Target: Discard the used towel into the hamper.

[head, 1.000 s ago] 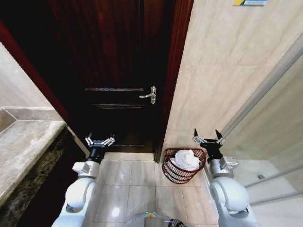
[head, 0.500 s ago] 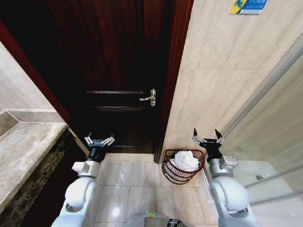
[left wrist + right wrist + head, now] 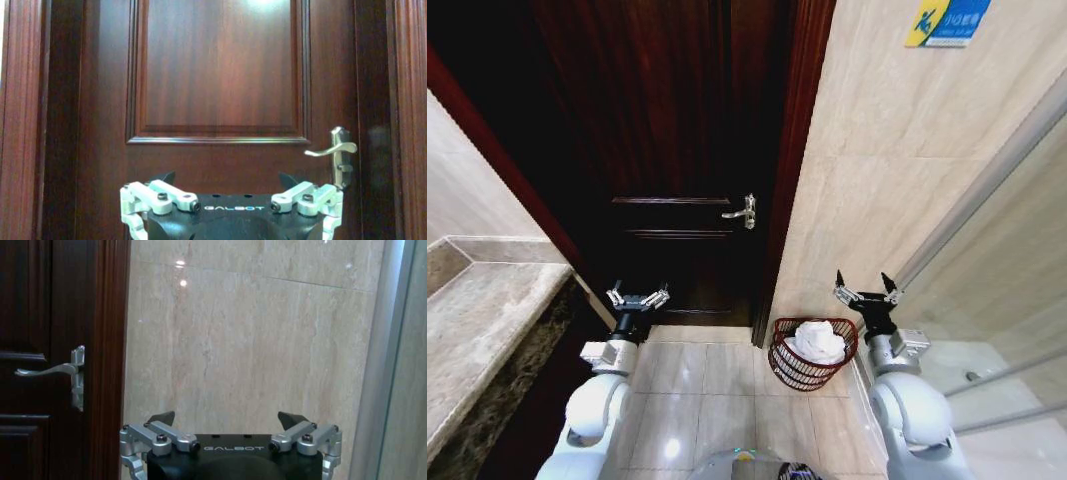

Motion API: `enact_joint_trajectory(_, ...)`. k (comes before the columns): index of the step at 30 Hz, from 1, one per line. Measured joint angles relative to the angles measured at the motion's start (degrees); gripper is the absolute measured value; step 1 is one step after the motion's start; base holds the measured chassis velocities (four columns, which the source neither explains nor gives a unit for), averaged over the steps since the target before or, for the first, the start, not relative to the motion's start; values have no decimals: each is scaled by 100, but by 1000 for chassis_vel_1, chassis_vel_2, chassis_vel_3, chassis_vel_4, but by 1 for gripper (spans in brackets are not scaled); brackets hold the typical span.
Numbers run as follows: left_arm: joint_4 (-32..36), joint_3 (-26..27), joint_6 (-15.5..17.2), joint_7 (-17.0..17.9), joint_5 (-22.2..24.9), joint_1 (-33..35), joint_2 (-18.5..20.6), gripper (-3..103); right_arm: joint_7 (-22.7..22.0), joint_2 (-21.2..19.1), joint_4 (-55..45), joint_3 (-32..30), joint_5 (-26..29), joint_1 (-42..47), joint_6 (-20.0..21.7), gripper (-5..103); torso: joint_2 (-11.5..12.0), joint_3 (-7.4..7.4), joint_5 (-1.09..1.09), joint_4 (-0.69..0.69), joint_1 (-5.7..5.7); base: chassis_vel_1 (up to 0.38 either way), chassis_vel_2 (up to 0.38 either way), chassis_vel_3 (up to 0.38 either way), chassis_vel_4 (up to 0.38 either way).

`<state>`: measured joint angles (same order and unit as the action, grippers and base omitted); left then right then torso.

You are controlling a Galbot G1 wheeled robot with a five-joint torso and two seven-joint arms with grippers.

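Observation:
A crumpled white towel (image 3: pixel 816 341) lies inside the reddish-brown openwork hamper (image 3: pixel 797 371), which stands on the tiled floor against the beige wall, just right of the door frame. My right gripper (image 3: pixel 867 288) is raised beside and above the hamper's right rim, open and holding nothing; the right wrist view has the same gripper (image 3: pixel 227 418) facing the beige wall. My left gripper (image 3: pixel 637 296) is held up open in front of the dark wooden door, seen again as the open left gripper (image 3: pixel 227 178) in the left wrist view.
A dark wooden door (image 3: pixel 677 150) with a silver lever handle (image 3: pixel 741 211) is straight ahead. A marble counter (image 3: pixel 477 330) runs along the left. A glass partition with a metal frame (image 3: pixel 987 190) stands at the right. A blue and yellow sign (image 3: pixel 947 20) is high on the wall.
The whole head view has shifted: the door handle, wall sign and counter sit lower in frame. Both grippers and the hamper hold their places.

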<state>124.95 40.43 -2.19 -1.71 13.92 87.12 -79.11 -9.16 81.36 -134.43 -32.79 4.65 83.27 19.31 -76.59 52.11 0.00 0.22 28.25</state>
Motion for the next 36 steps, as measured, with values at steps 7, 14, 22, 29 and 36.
enact_joint_trajectory(7,11,0,-13,-9,85,23,42,100,0,60,-27,15,-36,20,-3,100,-238,127,0,0,110,0,0,0,0)
enact_joint_trajectory(14,15,-55,-217,24,208,100,73,100,-6,97,-49,28,-82,60,-9,100,-327,180,0,0,148,0,0,0,0)
enact_joint_trajectory(22,21,-21,-284,23,226,134,103,100,-19,112,-139,70,-128,153,57,100,-313,172,0,0,142,0,0,0,0)
enact_joint_trajectory(29,37,-10,-294,19,228,128,123,100,-34,127,-179,73,-145,199,101,100,-290,160,0,0,132,0,0,0,0)
enact_joint_trajectory(36,64,-6,-319,13,227,176,124,100,-48,179,-193,95,-183,262,100,100,-273,150,0,0,124,0,0,0,0)
